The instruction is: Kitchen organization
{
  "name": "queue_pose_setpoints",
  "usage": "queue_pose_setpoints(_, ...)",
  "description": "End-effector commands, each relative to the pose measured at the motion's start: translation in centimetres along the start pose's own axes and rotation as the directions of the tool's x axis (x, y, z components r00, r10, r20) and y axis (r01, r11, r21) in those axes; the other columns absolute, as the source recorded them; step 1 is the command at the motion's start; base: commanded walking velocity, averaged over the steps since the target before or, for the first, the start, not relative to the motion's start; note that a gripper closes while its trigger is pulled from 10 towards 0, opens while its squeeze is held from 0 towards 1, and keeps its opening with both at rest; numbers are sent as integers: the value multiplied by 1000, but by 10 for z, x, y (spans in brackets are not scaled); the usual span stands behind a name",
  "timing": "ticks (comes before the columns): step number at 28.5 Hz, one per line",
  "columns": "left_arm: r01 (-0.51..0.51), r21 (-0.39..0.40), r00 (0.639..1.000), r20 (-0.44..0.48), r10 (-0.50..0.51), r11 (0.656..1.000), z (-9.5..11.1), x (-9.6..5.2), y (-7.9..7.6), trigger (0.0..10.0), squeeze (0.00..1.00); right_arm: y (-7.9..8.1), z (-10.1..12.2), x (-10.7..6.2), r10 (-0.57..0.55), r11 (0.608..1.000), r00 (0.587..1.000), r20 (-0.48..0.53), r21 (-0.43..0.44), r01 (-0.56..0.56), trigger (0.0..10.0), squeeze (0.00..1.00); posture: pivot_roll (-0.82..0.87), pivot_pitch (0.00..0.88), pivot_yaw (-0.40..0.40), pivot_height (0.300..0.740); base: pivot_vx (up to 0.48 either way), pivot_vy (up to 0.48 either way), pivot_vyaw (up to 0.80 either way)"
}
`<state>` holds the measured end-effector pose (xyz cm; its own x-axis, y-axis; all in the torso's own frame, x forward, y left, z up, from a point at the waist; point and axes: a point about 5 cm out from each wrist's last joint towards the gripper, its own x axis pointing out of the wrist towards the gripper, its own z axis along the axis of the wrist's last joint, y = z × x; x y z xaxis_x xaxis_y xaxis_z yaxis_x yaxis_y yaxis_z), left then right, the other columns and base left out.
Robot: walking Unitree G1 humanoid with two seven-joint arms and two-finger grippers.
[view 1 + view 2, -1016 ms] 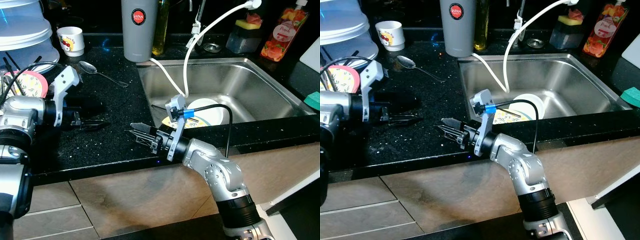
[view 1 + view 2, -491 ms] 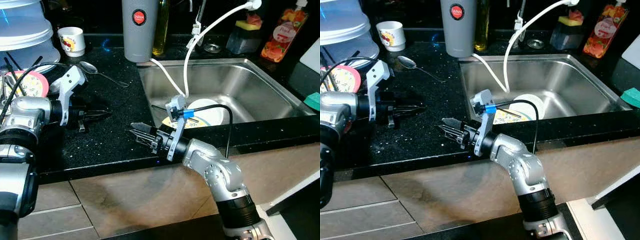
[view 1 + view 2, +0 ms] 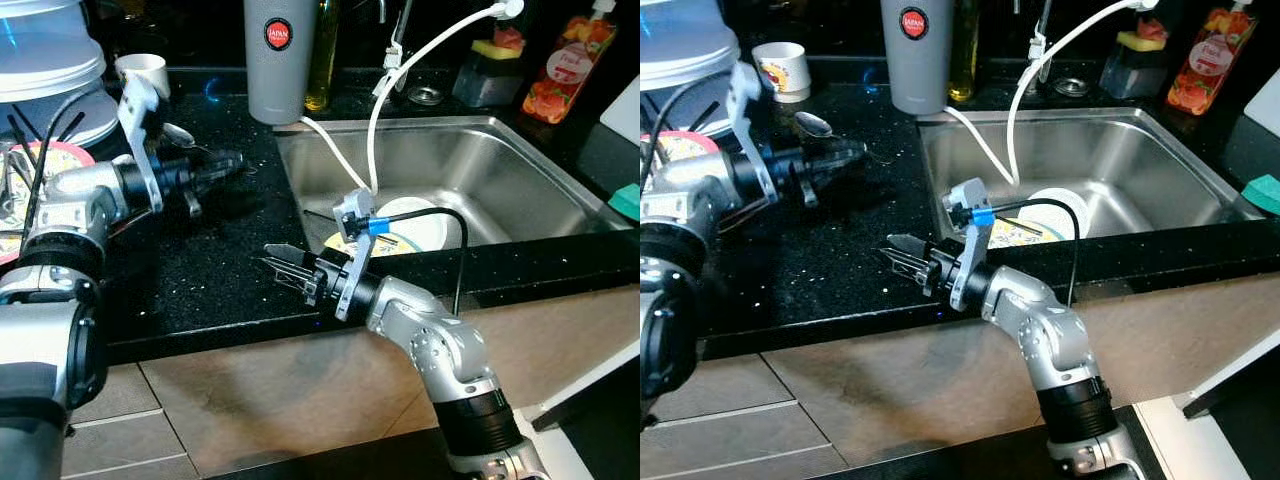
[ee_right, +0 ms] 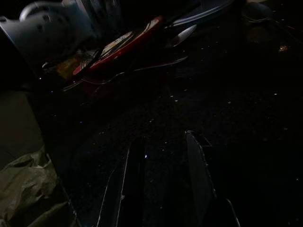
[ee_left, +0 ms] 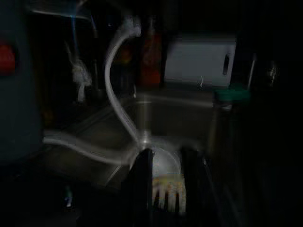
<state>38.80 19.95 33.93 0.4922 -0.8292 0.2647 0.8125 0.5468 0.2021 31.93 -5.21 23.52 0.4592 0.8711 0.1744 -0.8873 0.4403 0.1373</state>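
Note:
A metal spoon (image 3: 812,122) lies on the black counter (image 3: 220,270) left of the sink. My left gripper (image 3: 235,160) hovers just over the spoon's handle, pointing toward the sink; the left wrist view shows its fingers (image 5: 142,179) slightly apart with a fork between them. A white patterned plate (image 3: 415,225) lies in the steel sink (image 3: 500,170). My right gripper (image 3: 270,257) hangs low over the counter's front edge, pointing left, open and empty. In the right wrist view its fingers (image 4: 135,161) frame bare counter.
A grey tumbler (image 3: 279,55) and a white cup (image 3: 143,70) stand at the back. A red-rimmed plate (image 3: 50,160) and stacked clear containers (image 3: 50,70) crowd the far left. A white hose (image 3: 400,70) drops into the sink. A soap bottle (image 3: 570,65) stands at the back right.
My left arm has swung from the counter's front left up and to the right, ending over the spoon's handle. The right arm has stayed put.

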Motion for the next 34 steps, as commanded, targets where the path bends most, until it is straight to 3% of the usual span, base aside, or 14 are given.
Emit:
queue_pose_setpoints(1,2,-3,997,81,-2,1000,15,8,-1,0,0,-2,-1,-2,-9,1000,1000,-1,9,9,10000,0,112,167,-34,740,0,0,0)
queue_pose_setpoints(5,-27,-34,985,168,33,999,25,13,1,0,0,-2,0,-2,-11,1000,1000,0,9,11,10000,0,111,167,-33,740,0,0,0)
queue_pose_setpoints(8,-93,-106,944,308,121,990,41,19,4,0,0,-2,0,-2,-15,1000,1000,2,9,15,10000,0,111,167,-33,740,0,0,0)
queue_pose_setpoints(10,-109,-125,931,335,146,986,45,20,5,0,0,-2,0,-2,-15,1000,1000,2,9,15,10000,0,111,167,-33,740,0,0,0)
queue_pose_setpoints(13,-248,-246,815,469,339,937,58,25,11,0,0,-3,5,1,-53,998,997,52,25,51,10000,0,115,165,-30,740,0,0,0)
queue_pose_setpoints(17,-316,-347,725,512,460,883,53,33,10,0,0,-5,16,7,-139,989,978,157,70,130,10000,0,118,155,-27,740,0,0,0)
queue_pose_setpoints(18,-316,-347,725,512,460,883,53,33,10,0,0,-5,16,7,-139,989,978,157,70,130,10000,0,118,155,-27,740,0,0,0)
queue_pose_setpoints(19,-335,-427,666,523,532,840,50,33,11,0,0,-4,19,10,-150,987,972,181,80,137,10000,467,115,154,-23,740,0,0,0)
queue_pose_setpoints(20,-338,-455,648,522,555,823,49,32,12,0,0,-3,19,10,-152,987,971,186,82,139,10000,467,115,154,-23,740,0,0,0)
queue_pose_setpoints(21,-349,-501,614,516,597,792,46,31,13,0,0,-2,20,11,-158,986,969,192,82,144,10000,1000,116,152,-21,740,0,0,0)
queue_pose_setpoints(25,-355,-648,515,466,720,674,31,27,15,0,0,1,24,15,-176,984,959,221,56,168,10000,1000,117,150,-20,740,0,0,0)
queue_pose_setpoints(27,-371,-667,496,446,745,647,22,26,13,0,0,2,27,16,-187,982,953,237,22,187,10000,1000,118,149,-20,740,0,0,0)
queue_pose_setpoints(29,-365,-674,489,448,748,642,18,27,11,0,0,3,29,16,-192,981,949,250,18,193,10000,1000,116,148,-21,740,0,0,0)
queue_pose_setpoints(34,-267,-820,365,401,841,507,2,19,4,0,0,10,44,20,-191,970,926,326,-79,228,10000,1000,116,146,-23,740,0,0,0)
